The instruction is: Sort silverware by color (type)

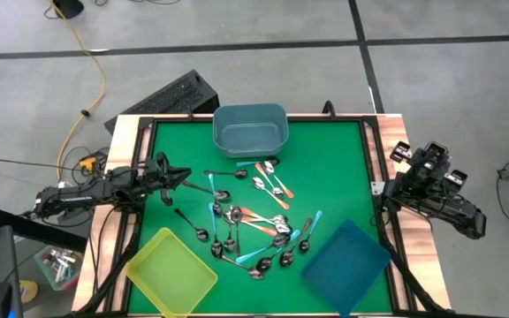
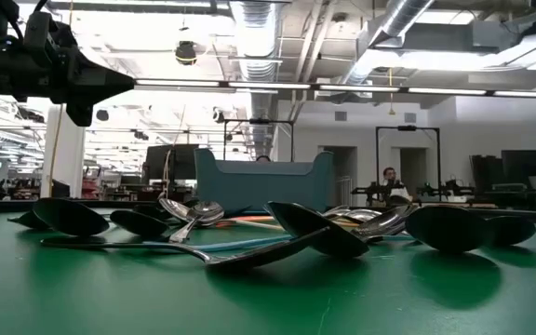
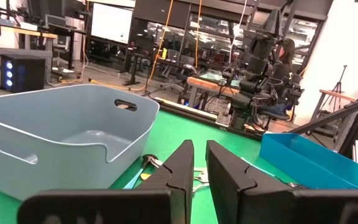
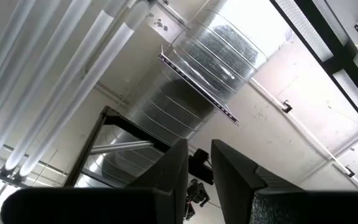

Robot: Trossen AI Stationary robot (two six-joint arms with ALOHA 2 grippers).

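Note:
The silverware (image 1: 254, 225) lies in a loose heap on the middle of the green table (image 1: 343, 168): small spoons with teal, orange-red or dark handles, and the low view shows their bowls (image 2: 314, 228) up close. My left gripper (image 1: 186, 179) hovers level over the table's left part, above the mat in the low view (image 2: 110, 84). It points toward the heap, and its fingers (image 3: 199, 168) stand a narrow gap apart with nothing between them. My right gripper (image 1: 414, 163) waits beyond the table's right edge. It points up at the ceiling, slightly open and empty (image 4: 199, 155).
A grey-blue bin (image 1: 250, 128) stands at the far middle, a yellow bin (image 1: 170, 269) at the near left and a dark blue bin (image 1: 347, 261) at the near right. A dark-handled spoon lies between my left gripper and the heap. A person (image 3: 284, 56) sits in the room beyond the table.

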